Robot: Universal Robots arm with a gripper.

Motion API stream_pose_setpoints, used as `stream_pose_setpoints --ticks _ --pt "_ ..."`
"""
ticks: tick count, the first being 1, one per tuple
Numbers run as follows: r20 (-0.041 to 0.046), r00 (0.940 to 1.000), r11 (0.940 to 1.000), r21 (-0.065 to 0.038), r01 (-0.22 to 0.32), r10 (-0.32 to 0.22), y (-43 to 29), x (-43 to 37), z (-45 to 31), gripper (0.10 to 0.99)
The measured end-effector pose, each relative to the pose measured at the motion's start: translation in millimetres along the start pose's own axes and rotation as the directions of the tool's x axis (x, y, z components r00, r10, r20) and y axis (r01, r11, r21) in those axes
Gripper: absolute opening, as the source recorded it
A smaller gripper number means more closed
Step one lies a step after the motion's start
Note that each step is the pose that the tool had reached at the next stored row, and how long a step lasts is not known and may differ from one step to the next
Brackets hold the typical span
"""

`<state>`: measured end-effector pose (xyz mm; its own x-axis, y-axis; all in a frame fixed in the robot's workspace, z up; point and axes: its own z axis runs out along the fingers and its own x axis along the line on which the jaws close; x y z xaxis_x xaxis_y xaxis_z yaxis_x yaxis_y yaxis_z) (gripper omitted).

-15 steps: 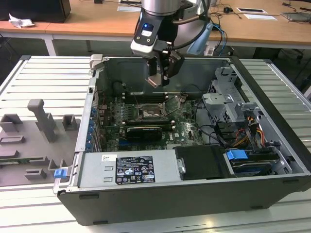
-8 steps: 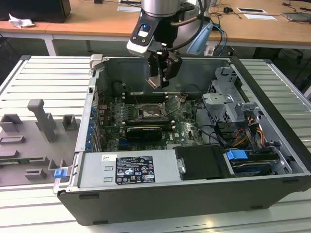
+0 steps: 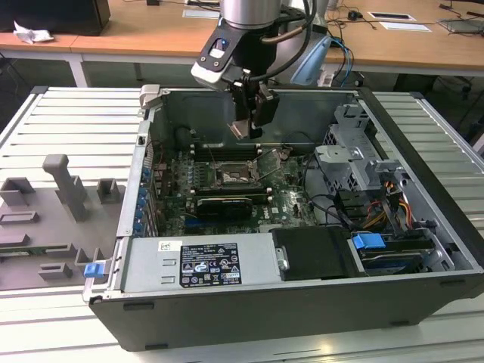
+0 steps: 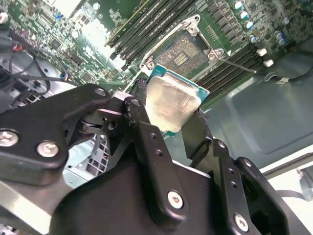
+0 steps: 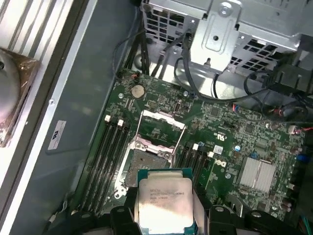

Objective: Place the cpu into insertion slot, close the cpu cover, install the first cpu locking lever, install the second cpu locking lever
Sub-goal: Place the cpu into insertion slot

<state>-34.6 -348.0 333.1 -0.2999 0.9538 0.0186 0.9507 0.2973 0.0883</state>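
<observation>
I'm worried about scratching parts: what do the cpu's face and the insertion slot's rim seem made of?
The cpu: face looks like matte silvery metal, with a dull sheen, edged by green board. The insertion slot: rim seems bare bright metal, glinting at its corners; the dark centre may be plastic, though I cannot tell.

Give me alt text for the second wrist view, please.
The tool grips a square silver chip by its edges, held above the green circuit board. Beyond it sits the empty square socket, flanked by long memory slots.
</observation>
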Motion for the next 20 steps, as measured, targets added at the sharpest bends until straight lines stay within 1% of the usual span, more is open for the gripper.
stream_pose_setpoints --ticks 2,3,4,5,8,9,14,15,16,17,18,20 --pt "0.0039 0.9990 0.9990 -0.001 -0.045 0.045 -0.1 0.0 1.5 0.529" --pt "0.0065 0.9972 0.9972 -0.002 -0.075 0.075 -0.2 -0.1 2.7 0.529" --pt "0.0081 0.9956 0.9957 -0.002 -0.093 0.093 -0.3 0.0 3.3 0.529" --pt "0.0103 0.9929 0.9929 -0.003 -0.119 0.119 -0.4 -0.1 4.2 0.529" --pt "0.0136 0.9873 0.9873 -0.004 -0.159 0.159 -0.6 -0.1 6.2 0.529" --pt "0.0141 0.9864 0.9865 -0.004 -0.163 0.164 -0.8 -0.1 7.7 0.529" --pt "0.0144 0.9861 0.9862 -0.004 -0.166 0.166 -2.1 -0.2 18.1 0.529" --pt "0.0148 0.9851 0.9852 -0.005 -0.171 0.171 -2.3 -0.2 20.2 0.529" --pt "0.0156 0.9835 0.9836 -0.005 -0.180 0.180 -2.4 -0.2 20.9 0.529" --pt "0.0179 0.9781 0.9782 -0.006 -0.207 0.207 -2.5 -0.3 22.4 0.529" --pt "0.0193 0.9746 0.9748 -0.006 -0.223 0.223 -2.6 -0.2 23.3 0.529" --pt "0.0207 0.9704 0.9706 -0.007 -0.241 0.241 -3.2 0.1 25.1 0.529"
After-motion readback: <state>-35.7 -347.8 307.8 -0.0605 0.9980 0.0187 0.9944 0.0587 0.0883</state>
